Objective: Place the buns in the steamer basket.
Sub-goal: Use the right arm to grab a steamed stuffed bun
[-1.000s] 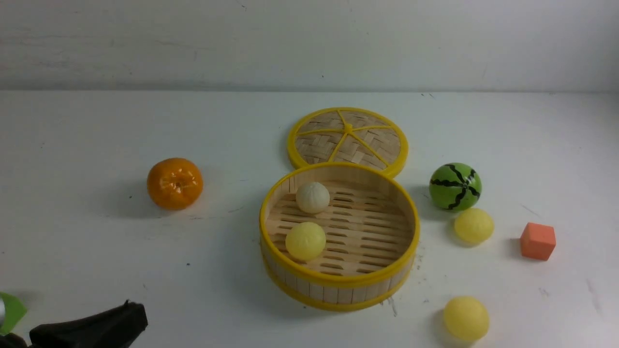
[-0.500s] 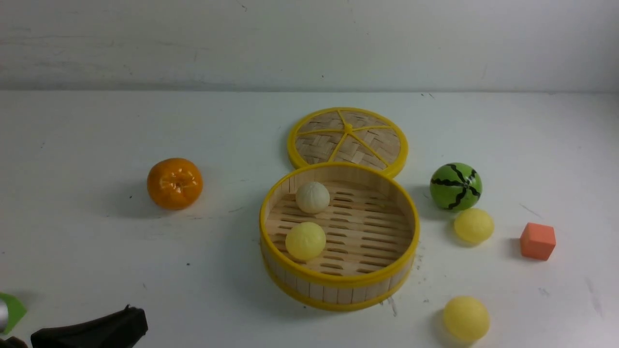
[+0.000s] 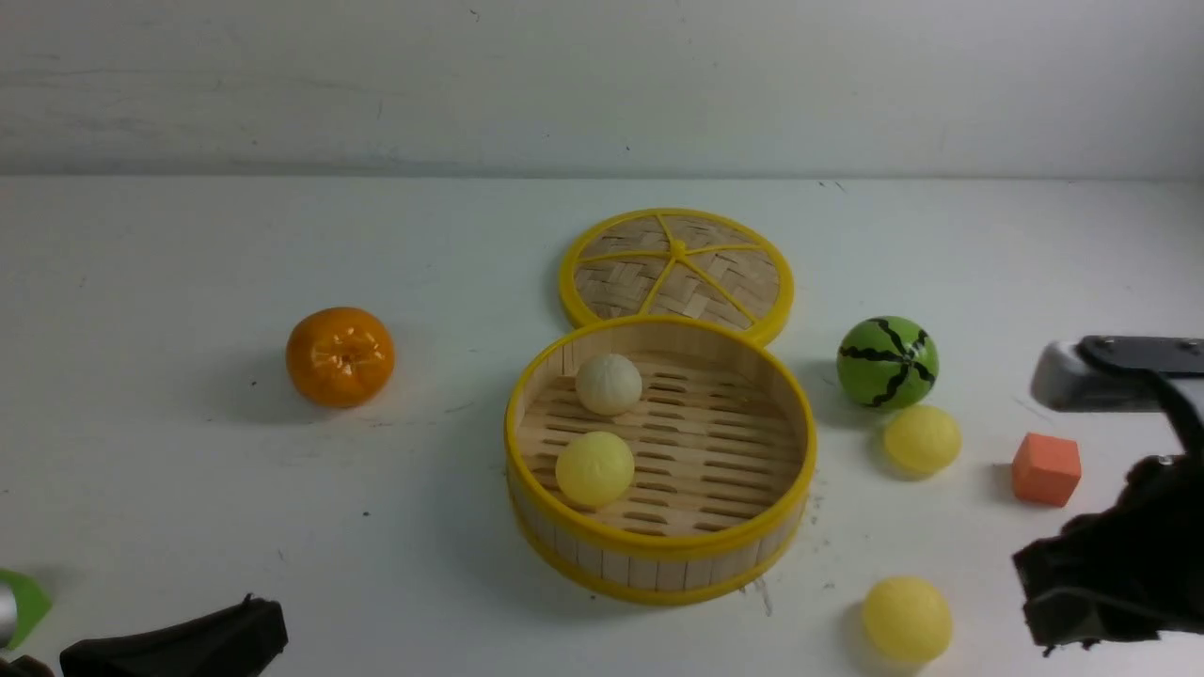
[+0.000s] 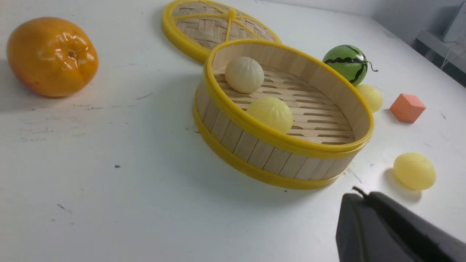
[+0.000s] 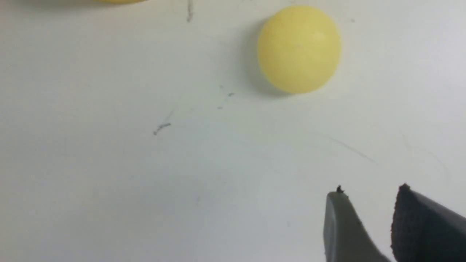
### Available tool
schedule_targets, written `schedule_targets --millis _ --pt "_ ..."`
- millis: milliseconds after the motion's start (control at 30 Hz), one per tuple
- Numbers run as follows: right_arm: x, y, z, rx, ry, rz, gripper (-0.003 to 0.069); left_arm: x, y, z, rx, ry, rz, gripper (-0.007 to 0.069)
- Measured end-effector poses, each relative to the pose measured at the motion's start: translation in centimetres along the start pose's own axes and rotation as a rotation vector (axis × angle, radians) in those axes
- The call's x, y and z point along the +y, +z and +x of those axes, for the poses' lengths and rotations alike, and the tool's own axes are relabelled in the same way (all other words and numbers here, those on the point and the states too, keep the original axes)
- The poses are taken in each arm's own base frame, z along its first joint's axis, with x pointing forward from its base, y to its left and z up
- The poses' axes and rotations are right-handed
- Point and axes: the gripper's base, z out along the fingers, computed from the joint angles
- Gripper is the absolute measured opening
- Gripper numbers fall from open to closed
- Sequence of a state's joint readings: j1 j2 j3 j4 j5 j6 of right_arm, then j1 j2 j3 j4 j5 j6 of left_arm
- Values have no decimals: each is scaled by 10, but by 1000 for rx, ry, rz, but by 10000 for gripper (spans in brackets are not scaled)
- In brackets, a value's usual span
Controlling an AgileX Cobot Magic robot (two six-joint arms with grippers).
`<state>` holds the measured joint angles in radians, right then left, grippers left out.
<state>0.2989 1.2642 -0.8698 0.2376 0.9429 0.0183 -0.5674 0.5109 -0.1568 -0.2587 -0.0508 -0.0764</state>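
Observation:
The steamer basket (image 3: 658, 547) (image 4: 287, 145) stands mid-table. It holds two buns, an off-white one (image 3: 609, 384) (image 4: 244, 74) and a pale yellow one (image 3: 594, 468) (image 4: 270, 113). Another yellow bun (image 3: 922, 438) lies on the table beside the basket's right. A further yellow bun (image 3: 907, 618) (image 5: 299, 49) lies near the front right. My right gripper (image 5: 369, 190) is open and empty, just short of this front bun; its fingers (image 3: 1091, 574) show at the right edge. My left gripper (image 3: 268, 613) (image 4: 355, 195) is shut and empty at the front left.
The woven lid (image 3: 676, 273) lies flat behind the basket. An orange (image 3: 340, 356) sits to the left, a green striped ball (image 3: 886, 362) to the right. An orange-red cube (image 3: 1046, 468) lies close by the right gripper. A green scrap (image 3: 23, 602) shows at the lower left.
My right arm has come into the front view from the right edge, near the cube and the front bun. The left gripper has sunk slightly. Nothing on the table has moved.

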Motion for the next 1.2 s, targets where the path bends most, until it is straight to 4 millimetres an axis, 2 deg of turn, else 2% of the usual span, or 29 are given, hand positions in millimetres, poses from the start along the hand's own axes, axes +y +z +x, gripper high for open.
schedule_targets --millis 33,100,200,433,667,1000,1200 --pt "3 3 -2 4 -8 -2 213 0 0 0 0 0 0 -13" --pt "16 24 -12 33 -42 10 214 0 0 0 1 0 0 -13" --pt "19 38 -24 40 -44 42 225 0 0 0 2 0 0 -13" --pt "9 72 -48 92 -1 85 274 0 0 1 3 0 -1 -12" --pt "3 99 -57 123 6 108 276 0 0 1 3 0 -1 -6" --pt "1 110 -61 107 6 110 260 0 0 1 3 0 -1 -3" --pt "1 110 -61 114 2 113 180 0 0 1 3 0 -1 4"
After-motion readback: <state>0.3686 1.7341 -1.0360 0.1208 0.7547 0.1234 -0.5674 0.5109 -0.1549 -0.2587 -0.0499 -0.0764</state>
